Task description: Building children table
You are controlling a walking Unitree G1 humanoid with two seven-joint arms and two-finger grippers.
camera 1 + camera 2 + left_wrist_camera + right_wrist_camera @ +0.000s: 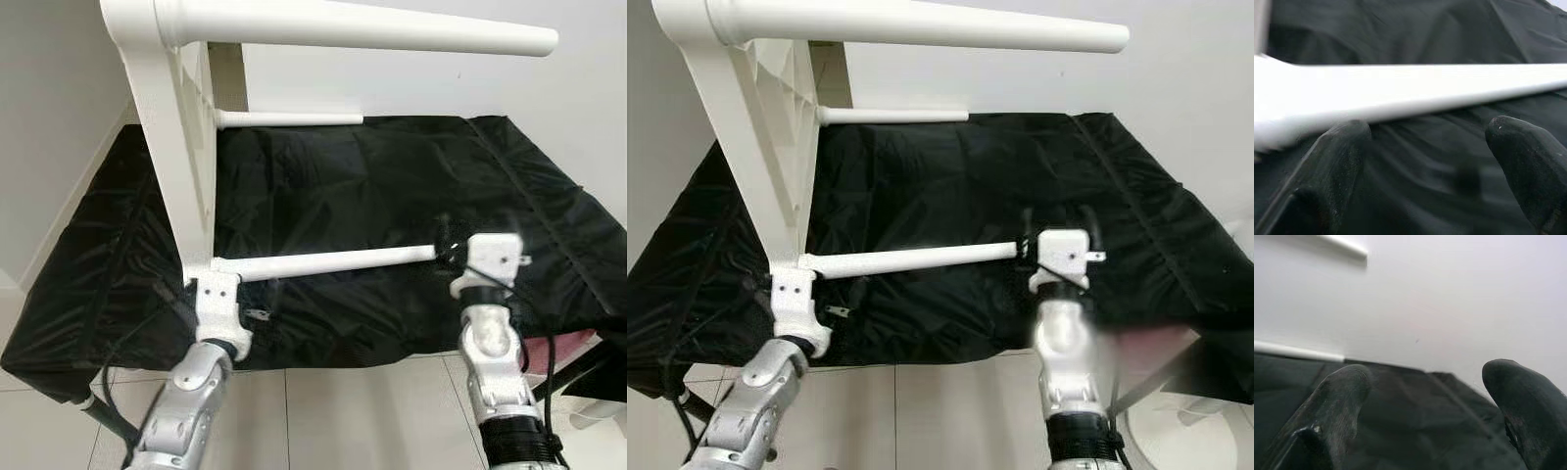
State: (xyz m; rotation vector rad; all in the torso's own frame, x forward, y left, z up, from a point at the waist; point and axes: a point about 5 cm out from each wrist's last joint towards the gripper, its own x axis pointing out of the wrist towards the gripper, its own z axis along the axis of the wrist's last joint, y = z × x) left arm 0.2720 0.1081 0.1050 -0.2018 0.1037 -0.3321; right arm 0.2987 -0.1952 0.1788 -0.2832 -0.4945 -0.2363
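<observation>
White table (176, 147) is stood on its side on the black cloth (392, 186), legs level. The left end effector (1425, 161) is spread beneath a leg (323, 261) (nothing gripped); the right end effector (1425, 406) is spread empty. Unsupported, the table could be tipped.

Note: table frame (181, 166) and legs (323, 262) are white, smooth, semi-gloss, prob. painted wood or plastic; can't tell which. Black sheet (392, 186) is thin, crinkled cloth w/ slight sheen. Your arms are brushed silver metal; tool fingers (1337, 161) matt black, faintly grainy. Floor tiles (343, 411) glossy.
</observation>
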